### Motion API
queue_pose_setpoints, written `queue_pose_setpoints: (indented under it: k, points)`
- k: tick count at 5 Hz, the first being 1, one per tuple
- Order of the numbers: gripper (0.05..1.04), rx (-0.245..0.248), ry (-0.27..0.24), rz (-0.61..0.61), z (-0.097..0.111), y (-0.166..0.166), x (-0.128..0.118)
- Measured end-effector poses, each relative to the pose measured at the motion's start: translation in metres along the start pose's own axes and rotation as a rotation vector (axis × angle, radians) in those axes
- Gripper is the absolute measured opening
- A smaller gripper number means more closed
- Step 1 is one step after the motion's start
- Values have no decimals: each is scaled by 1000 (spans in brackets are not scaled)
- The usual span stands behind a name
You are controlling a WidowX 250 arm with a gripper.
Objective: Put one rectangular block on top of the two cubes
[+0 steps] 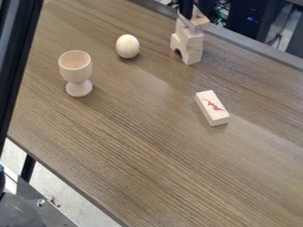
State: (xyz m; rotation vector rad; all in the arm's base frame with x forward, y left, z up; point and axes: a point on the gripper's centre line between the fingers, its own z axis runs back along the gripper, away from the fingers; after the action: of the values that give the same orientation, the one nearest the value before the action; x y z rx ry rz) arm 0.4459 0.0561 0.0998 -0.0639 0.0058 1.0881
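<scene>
- At far left, see a dark upright bar [21, 57], running down from the upper edge with a slant.
- At lower left, note a grey metal plate [35, 217] with a round bolt [40, 202], near a dark table leg [27, 167] over pale floor [59, 184].
- At upper left, find a wooden goblet [75, 66], standing upright on its foot, mouth upward.
- Right of goblet, a little higher in frame, see a pale ball [128, 46], apart from everything but the wood-grain table [130, 146].
- At upper right of centre, find a pale arch block [192, 56], set on the table, opening at its base.
- Directly above arch, note two cubes [190, 39], side by side.
- At top edge, see black gripper [186, 9], down at the top of the stack. Cannot tell whether open, closed or gripping.
- Beside and partly behind gripper, find upper rectangular block [200, 18], red-marked, tilted over the cubes. Cannot tell whether fully seated.
- Right of centre, note another rectangular block [211, 107], lying flat, red marking upward, well apart from the stack.
- At upper right, beyond the table's far edge, see dark equipment [251, 20] with small blue lights.
</scene>
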Motion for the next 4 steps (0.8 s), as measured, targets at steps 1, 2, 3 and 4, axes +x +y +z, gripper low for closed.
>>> queue_pose_setpoints:
  k: [1,2,3,4]
  points:
    - [489,2,3,1,-3,1,0]
    - [566,4,3,-2,-4,1,-1]
    - [874,18,7,-2,-4,3,-1]
    - [1007,21,10,-5,-5,3,-2]
